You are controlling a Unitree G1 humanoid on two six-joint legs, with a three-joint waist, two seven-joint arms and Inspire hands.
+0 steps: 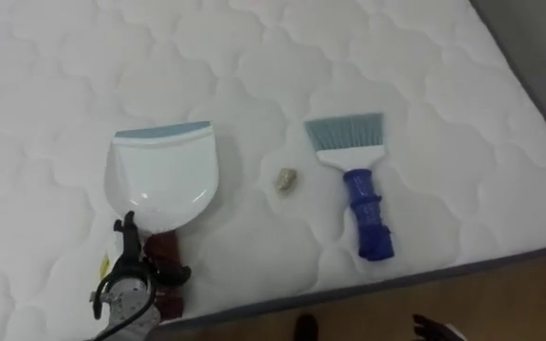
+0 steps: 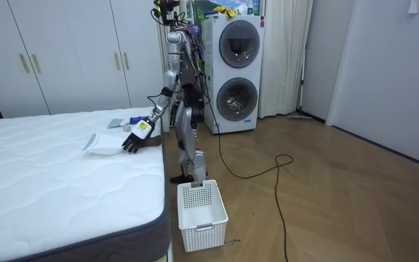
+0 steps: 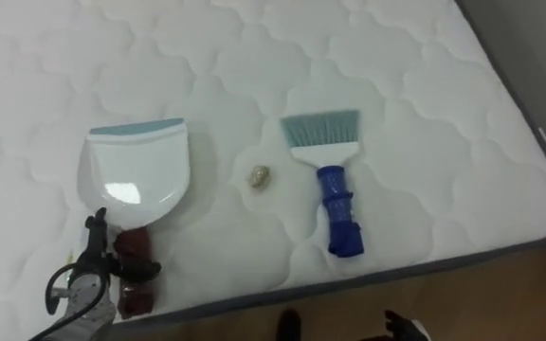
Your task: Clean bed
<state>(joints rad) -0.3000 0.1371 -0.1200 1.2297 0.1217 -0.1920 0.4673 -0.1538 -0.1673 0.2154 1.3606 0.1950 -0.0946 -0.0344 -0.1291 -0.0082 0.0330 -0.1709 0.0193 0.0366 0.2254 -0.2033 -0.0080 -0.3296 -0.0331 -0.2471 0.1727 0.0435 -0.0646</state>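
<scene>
Left hand (image 1: pixel 131 277) is open at the dark red handle (image 1: pixel 164 248) of the dustpan (image 1: pixel 159 175), thumb sticking up beside it. The white pan lies flat on the bed (image 1: pixel 425 76) just ahead of the hand, its grey-blue lip pointing away. The hand sits at the mattress's near edge.

Right of the hand and a bit further in is a small beige crumpled scrap (image 1: pixel 285 180), just beside the pan and not touching it. Further right again is the brush (image 1: pixel 356 180), lying flat with its blue handle toward the robot and its pale bristles away.

Right hand (image 1: pixel 436 330) shows far right at the bottom edge, over wood floor, open.

In the room view the robot stands at the bedside with its left arm out over the mattress. A white basket (image 2: pixel 201 211) is on the floor near its feet, and stacked washing machines (image 2: pixel 235 73) are behind it.
</scene>
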